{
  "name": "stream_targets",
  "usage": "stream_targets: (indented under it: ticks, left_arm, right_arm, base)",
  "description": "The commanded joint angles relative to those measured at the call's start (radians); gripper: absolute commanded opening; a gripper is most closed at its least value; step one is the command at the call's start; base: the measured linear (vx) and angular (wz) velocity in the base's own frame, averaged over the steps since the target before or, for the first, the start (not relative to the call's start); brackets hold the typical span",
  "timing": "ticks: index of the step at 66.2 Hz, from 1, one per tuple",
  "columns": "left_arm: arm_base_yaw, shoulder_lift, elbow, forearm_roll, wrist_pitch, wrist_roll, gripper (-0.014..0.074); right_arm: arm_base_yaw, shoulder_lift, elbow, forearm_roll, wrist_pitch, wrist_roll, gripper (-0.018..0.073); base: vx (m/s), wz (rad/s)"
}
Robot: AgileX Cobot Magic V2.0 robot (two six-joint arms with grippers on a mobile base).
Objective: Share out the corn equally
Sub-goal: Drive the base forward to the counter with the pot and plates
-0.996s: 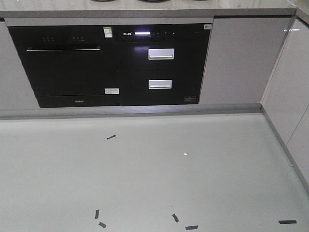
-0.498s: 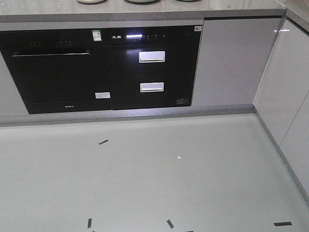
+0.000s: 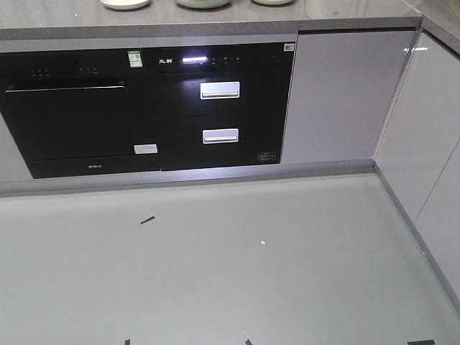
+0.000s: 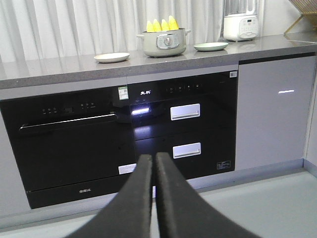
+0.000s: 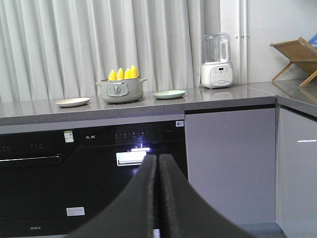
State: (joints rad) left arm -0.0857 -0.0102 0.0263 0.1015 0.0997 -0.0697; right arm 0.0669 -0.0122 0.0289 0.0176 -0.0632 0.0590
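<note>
Base is rolling in. Over the last second the black appliance bank (image 3: pixel 144 108) below the pot (image 4: pixel 163 43) has slid left and down in the front view. The floor (image 3: pixel 215 273) tape marks are dropping off the bottom edge, and the pot's base now peeks in at the top.

The surface (image 4: pixel 49 74) carrying the pot is near but I judge it not yet within reach. The pot has one empty plate (image 4: pixel 112 57) to its left and a second plate (image 4: pixel 210 46) to its right, both apart from it.

My left claw (image 4: pixel 153 157) is clenched on nothing, aimed low, well short of the pot. My right claw (image 5: pixel 157 158) is the same, clenched and empty.

The corn (image 4: pixel 161 25) stands tips-up in the pot, about four cobs, none on either plate. So this is approach only and distribution is not started. Next I need to close the gap and unclench before picking a cob.
</note>
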Motion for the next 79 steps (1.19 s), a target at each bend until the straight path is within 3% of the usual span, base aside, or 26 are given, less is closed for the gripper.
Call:
stream_targets:
  ticks: [1, 79]
  left_arm:
    - [-0.002, -0.017, 0.015, -0.01, -0.08, -0.011, -0.0006]
    - [-0.002, -0.017, 0.015, -0.01, -0.08, -0.011, -0.0006]
  right_arm:
    - [-0.005, -0.001, 0.008, -0.007, -0.074, 0.0, -0.0011]
    - [-0.005, -0.001, 0.008, -0.007, -0.074, 0.0, -0.0011]
  base:
    - [0.11, -0.02]
    - [0.16, 0.01]
